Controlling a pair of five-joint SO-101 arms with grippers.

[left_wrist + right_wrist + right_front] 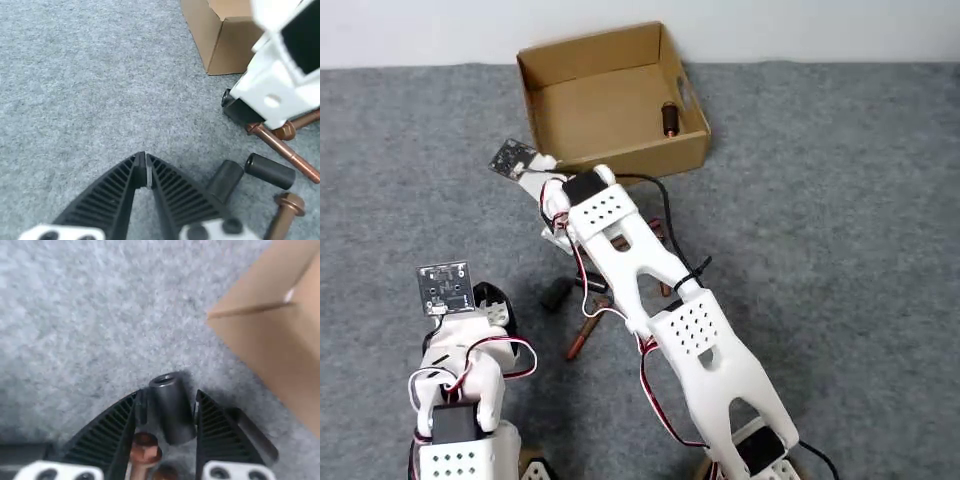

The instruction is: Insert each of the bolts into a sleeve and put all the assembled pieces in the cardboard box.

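**High view:** brown corrugated cardboard box [535, 85], open top, on the far side of the grey felt-like table cover [840, 250]. One assembled piece [671, 118] (copper bolt in a dark sleeve) lies inside, against the box's right wall. The white perforated-plastic right arm [650, 270] runs from near right to just in front of the box's near wall, toward its left corner. The left arm [460, 400] sits near left and carries a small square circuit board [445, 287]; the print on it is too small to read. Loose copper hex-head bolts [582, 338] lie between the arms.

**Left wrist view:** left gripper [146, 169] has black ribbed fingers, clenched tip to tip on nothing, over bare cover. To its right two black cylindrical sleeves [226, 179] lie on their sides close together. Beside them are a long-shank bolt [287, 152] and a second bolt [285, 210].

**Right wrist view:** right gripper [170, 395] is part open around a black smooth tubular sleeve [172, 415], with a ribbed jaw on each side and the bore end facing away from the wrist. A copper hex head [145, 452] sits under the jaws. Plain box wall is just beyond, with no legible print.
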